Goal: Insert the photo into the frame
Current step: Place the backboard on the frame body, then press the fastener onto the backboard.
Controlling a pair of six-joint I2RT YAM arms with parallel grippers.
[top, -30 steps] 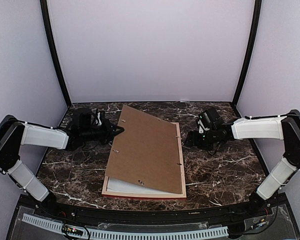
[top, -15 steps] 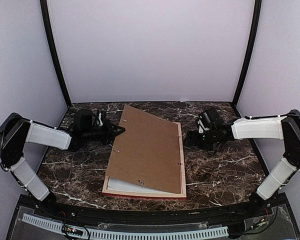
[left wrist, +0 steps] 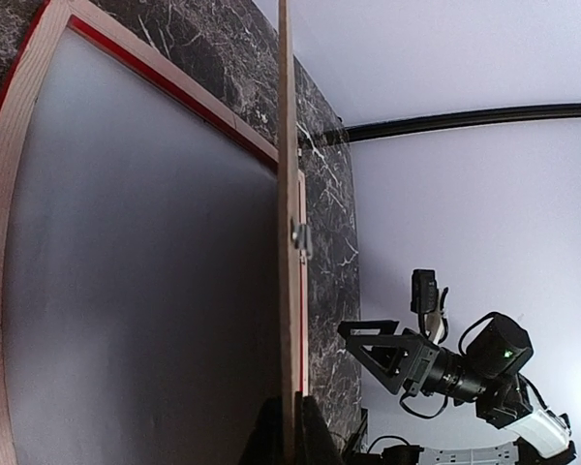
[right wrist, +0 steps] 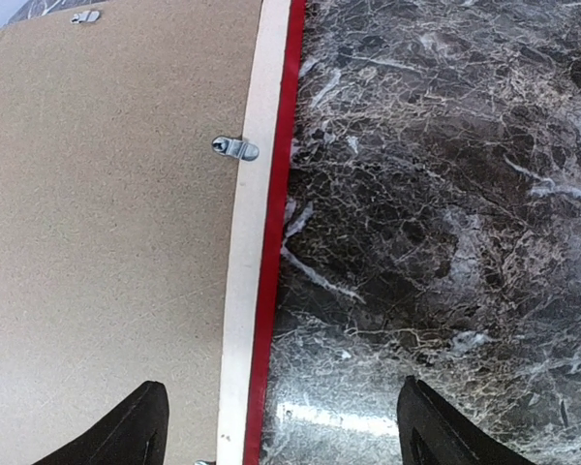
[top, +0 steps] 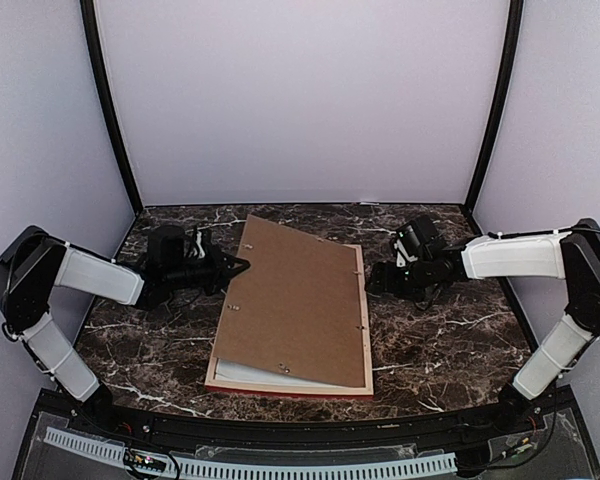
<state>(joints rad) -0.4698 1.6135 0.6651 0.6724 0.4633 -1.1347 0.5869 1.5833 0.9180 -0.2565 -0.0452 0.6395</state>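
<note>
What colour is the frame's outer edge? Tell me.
Bright red on the frame, clearest in the right wrist view.

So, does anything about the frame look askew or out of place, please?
Yes: the backing board sits rotated over the frame, its far corner jutting past it, its left edge pinched and held up by the left gripper.

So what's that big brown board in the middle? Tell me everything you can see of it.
The brown board is a thin, flat rectangle, like hardboard, with small metal fittings near its edges. It lies tilted and skewed over the face-down frame: its right edge rests on the frame, its left edge is lifted, pinched by the left gripper.
</note>
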